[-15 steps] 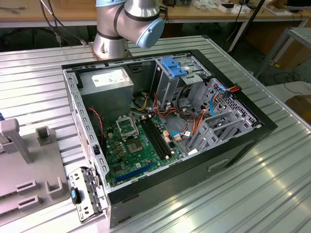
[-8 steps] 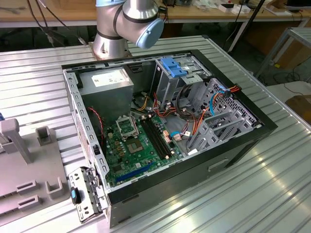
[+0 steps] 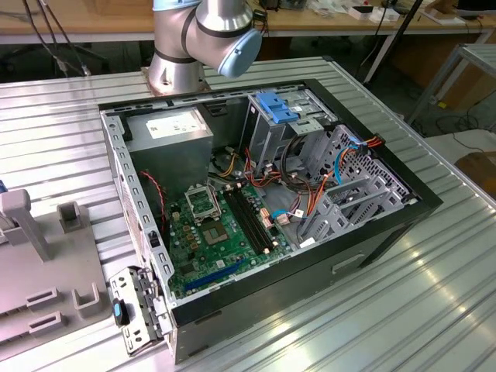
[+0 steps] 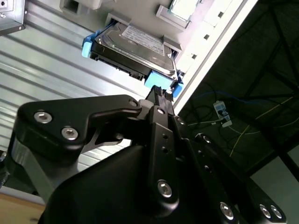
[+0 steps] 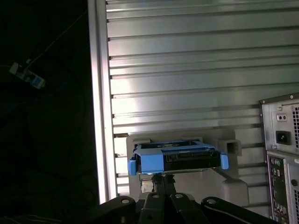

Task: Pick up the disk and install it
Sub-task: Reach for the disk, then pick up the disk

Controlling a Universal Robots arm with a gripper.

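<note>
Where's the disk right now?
In both wrist views the disk sits in a grey holder on the ribbed table, near the table's edge, with the gripper close up at its end.

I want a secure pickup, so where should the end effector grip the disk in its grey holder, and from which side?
Probably across the blue rails at an exposed end of the disk, coming from where the end effector sits: the grey holder holds the disk along one long side.
</note>
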